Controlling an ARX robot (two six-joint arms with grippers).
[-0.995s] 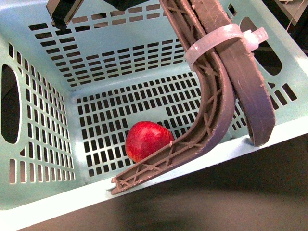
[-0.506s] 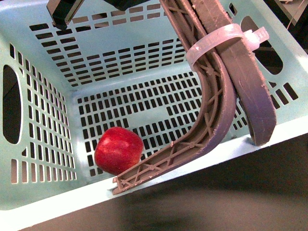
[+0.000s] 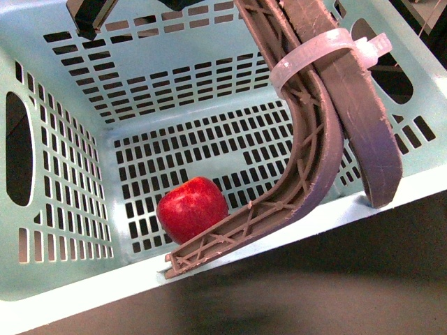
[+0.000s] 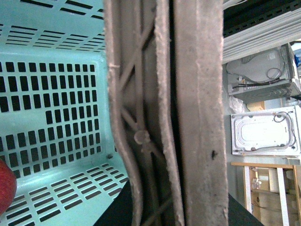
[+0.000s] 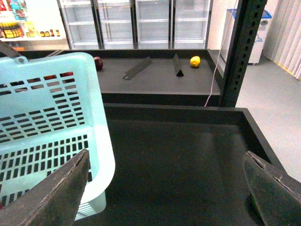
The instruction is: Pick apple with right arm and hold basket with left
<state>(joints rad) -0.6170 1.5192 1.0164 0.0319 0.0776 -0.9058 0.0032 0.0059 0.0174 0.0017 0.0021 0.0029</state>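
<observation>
Lying in basket [image 3: 70, 299], apple [image 3: 192, 208] just beside left pincer [image 3: 276, 234]

Glossy red apple [image 3: 192, 208], smooth pale plastic basket [image 3: 70, 293], matt ribbed plastic left tool [image 3: 276, 234], white plastic zip tie [image 3: 307, 59]

Counts: 1 apple [image 3: 192, 208], 1 basket [image 3: 77, 294], 1 zip tie [image 3: 314, 54]. Left-gripper fingers [image 3: 314, 167]: 2. Right-gripper fingers [image 5: 61, 193]: 2. On the far table [image 5: 155, 81] in the right wrist view: 1 lemon [image 5: 195, 61], 1 dark fruit [image 5: 98, 62] in the clear. More reddish bits show behind the basket slots, can't count those.
</observation>
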